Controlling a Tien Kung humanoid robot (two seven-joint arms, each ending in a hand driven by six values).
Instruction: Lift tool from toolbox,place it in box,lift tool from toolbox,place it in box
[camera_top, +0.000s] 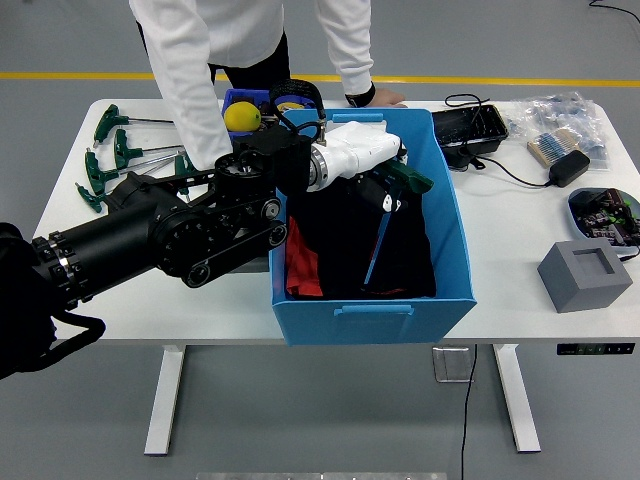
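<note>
Left hand (372, 158) is over the blue box (368, 300), near its middle, slightly toward the far side, fingers clenched around the green T-handle of a tool (390, 215). The tool's thin blue shaft hangs down and toward the near side from the hand, tip close to the dark cloth lining the box; can't tell if it touches. Red fabric shows in the box, below-left of the hand. The black left arm runs back from the hand across the box's left wall to the lower-left of the view.

Left of the hand, beyond the arm: several green T-handle wrenches (118, 150) lie on the white surface (520, 250). Just behind the hand: a small blue tray with a yellow ball (242, 117). A person in white sleeves stands at the far side, one hand (378, 98) resting flat on the surface behind the box.

Right of the hand, past the box: black tray with cables (468, 128), grey block (585, 274).

Right hand not visible.
</note>
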